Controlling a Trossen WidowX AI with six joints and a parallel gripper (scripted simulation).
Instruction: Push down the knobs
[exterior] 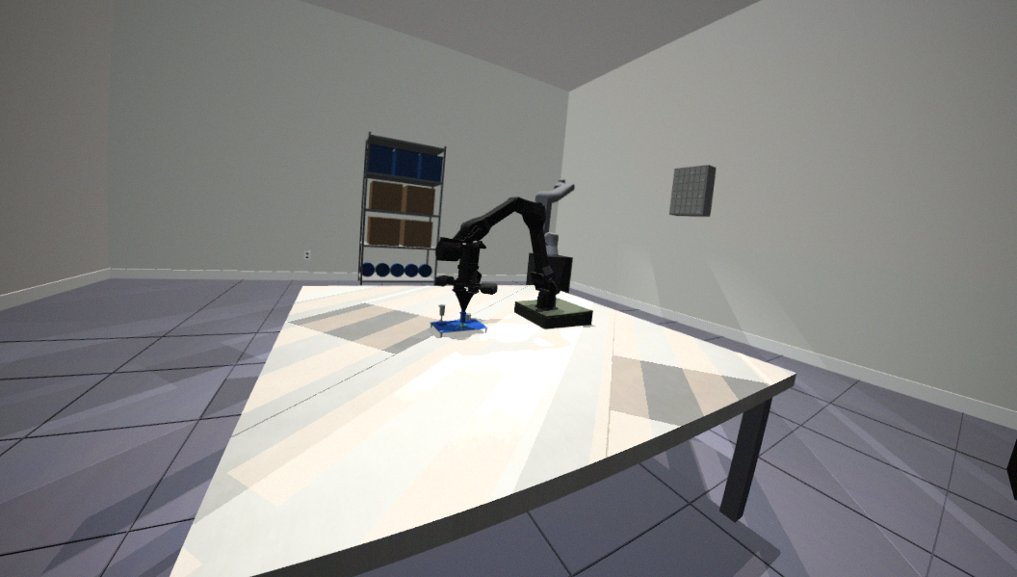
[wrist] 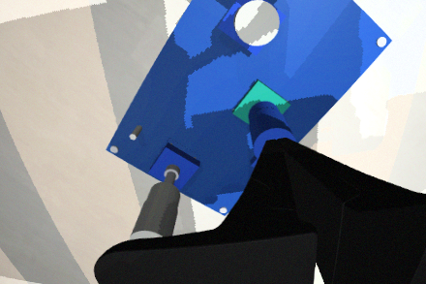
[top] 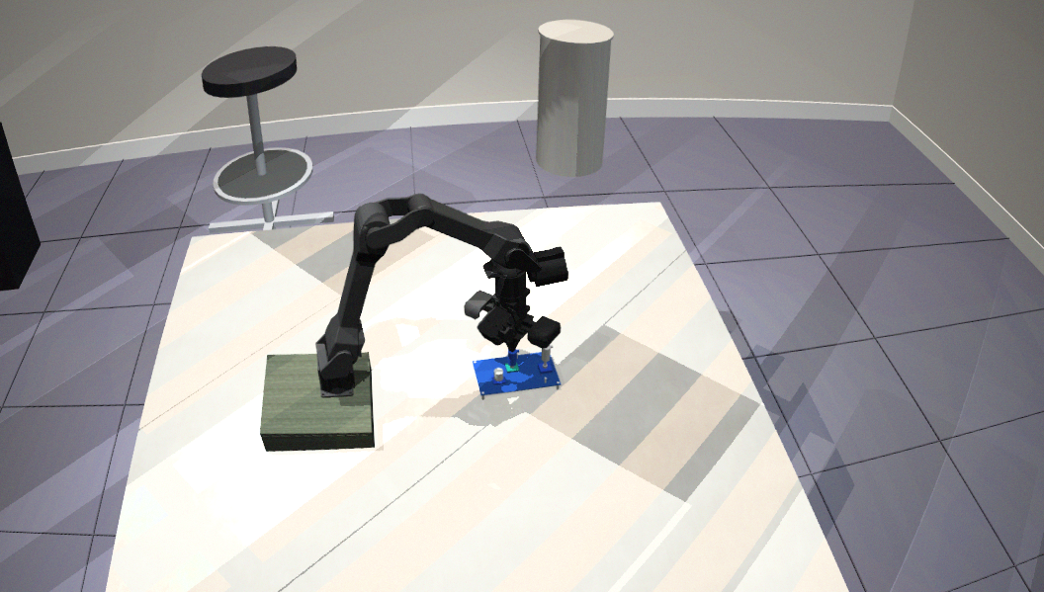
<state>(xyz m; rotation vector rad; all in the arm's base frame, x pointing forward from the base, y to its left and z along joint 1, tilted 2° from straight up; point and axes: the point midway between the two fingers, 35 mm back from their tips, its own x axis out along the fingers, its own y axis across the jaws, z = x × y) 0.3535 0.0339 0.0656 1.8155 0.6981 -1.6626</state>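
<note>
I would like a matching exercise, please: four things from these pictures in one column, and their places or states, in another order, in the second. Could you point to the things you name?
Column 1
1. Grey cylindrical knob (top: 546, 355) (exterior: 441, 309) (wrist: 159, 208)
2. Blue cylindrical knob (top: 512, 357) (exterior: 463, 315) (wrist: 267, 121)
3. White round-topped knob (top: 498, 374) (exterior: 468, 316) (wrist: 257, 22)
4. Black hand (top: 513, 348) (exterior: 464, 311) (wrist: 277, 149)

Column 2
A. Above the green square base (top: 511, 368) (exterior: 463, 326) (wrist: 261, 91)
B. Shut, tips at the blue knob's top
C. Raised, thin shaft visible below
D. Low, no shaft visible

Pairs: 1-C, 2-A, 3-D, 4-B

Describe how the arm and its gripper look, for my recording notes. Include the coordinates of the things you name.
The arm (top: 454, 221) (exterior: 491, 220) is matte black all over, with rounded joint housings and slim links. The gripper (top: 512, 346) (exterior: 464, 309) (wrist: 277, 149) is black too: blocky housings around it, fingers tapering to a narrow tip. I can make out no sleeve, markings or cables.
</note>
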